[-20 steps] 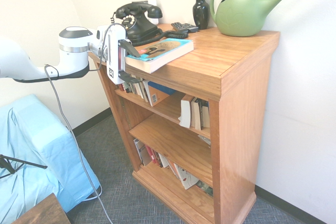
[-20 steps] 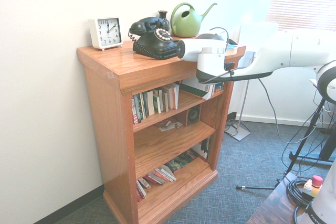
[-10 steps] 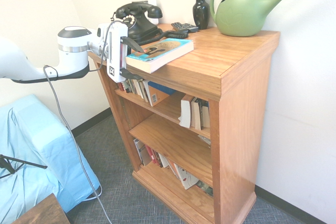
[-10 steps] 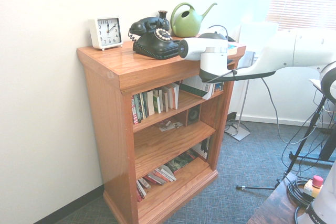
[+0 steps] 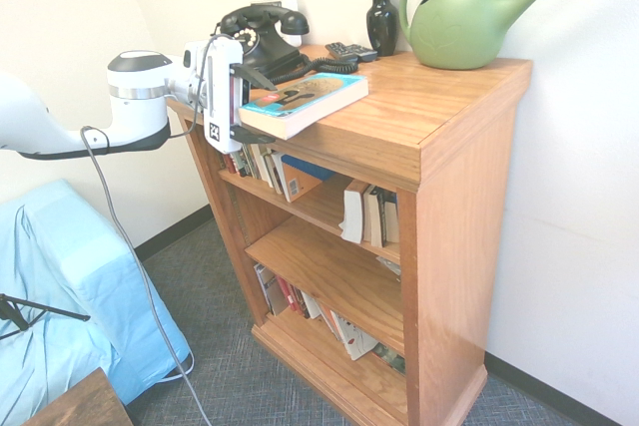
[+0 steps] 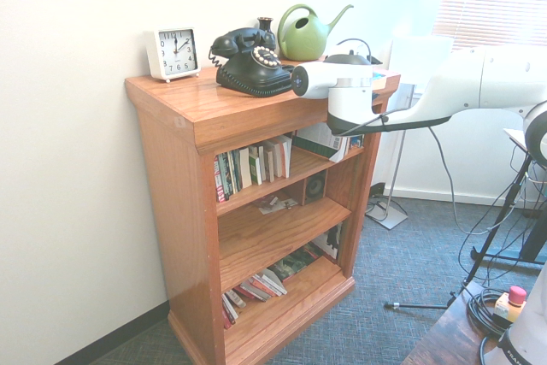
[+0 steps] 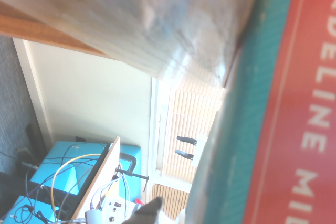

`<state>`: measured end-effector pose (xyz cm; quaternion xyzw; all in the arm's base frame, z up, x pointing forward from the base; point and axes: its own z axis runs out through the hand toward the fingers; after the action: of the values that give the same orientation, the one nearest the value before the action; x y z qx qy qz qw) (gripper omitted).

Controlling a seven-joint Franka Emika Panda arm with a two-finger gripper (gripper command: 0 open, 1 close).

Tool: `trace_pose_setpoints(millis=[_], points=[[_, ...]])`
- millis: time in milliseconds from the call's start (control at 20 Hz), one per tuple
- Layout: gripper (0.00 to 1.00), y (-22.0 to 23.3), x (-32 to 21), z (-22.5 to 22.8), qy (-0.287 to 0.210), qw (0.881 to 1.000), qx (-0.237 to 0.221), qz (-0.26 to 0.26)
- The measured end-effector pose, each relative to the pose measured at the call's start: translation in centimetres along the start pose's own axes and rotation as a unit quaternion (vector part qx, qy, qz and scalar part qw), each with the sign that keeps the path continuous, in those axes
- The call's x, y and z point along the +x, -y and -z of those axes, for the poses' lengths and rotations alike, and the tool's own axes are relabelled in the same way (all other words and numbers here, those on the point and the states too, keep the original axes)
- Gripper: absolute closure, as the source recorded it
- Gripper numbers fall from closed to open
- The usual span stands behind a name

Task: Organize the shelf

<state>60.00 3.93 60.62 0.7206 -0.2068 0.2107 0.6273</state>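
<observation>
Gripper point(image 5: 243, 105) sits level at the corner of the shelf point(image 5: 439, 137) top, fingers spread wide, one above and one below the near end of the teal-covered book point(image 5: 305, 99). That book lies flat on the top w/ its end hanging past the edge. Fingers look apart, not clamped; can't tell if a pad is already brushing the cover.

Shelf stands against the wall, three tiers below the thick top. Upper tier has upright books point(image 5: 285, 173) on one side, a few more point(image 5: 367, 213) toward the other, gap between. Bottom tier holds leaning books point(image 5: 344, 331).

Step in hand, as I read it: grab the overhanging book so it can go down into a tier w/ the others.

How to do it well:
- Push in a bit further so the fingers bite well onto the cover, not just the lip; a thick paperback sags and pivots if held at the edge only.
- Keep the lower finger clear of the top's overhang; little room there.
- Close firmly, then draw the book straight out, away from the shelf, before any drop. The phone point(image 5: 262, 39) and its coiled cord point(image 5: 334, 64) sit just behind the book — don't drag it into them.
- Turn it upright only once clear, then aim for the upper-tier gap.

Wrist view is partly filled w/ the blurred book; no help for alignment.
</observation>
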Motion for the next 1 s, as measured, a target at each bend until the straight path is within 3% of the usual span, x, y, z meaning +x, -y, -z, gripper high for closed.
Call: trace_pose_setpoints(millis=[1000], points=[[0.00,0.0,1.1,-0.8,0.018,0.998,-0.001,-0.068]])
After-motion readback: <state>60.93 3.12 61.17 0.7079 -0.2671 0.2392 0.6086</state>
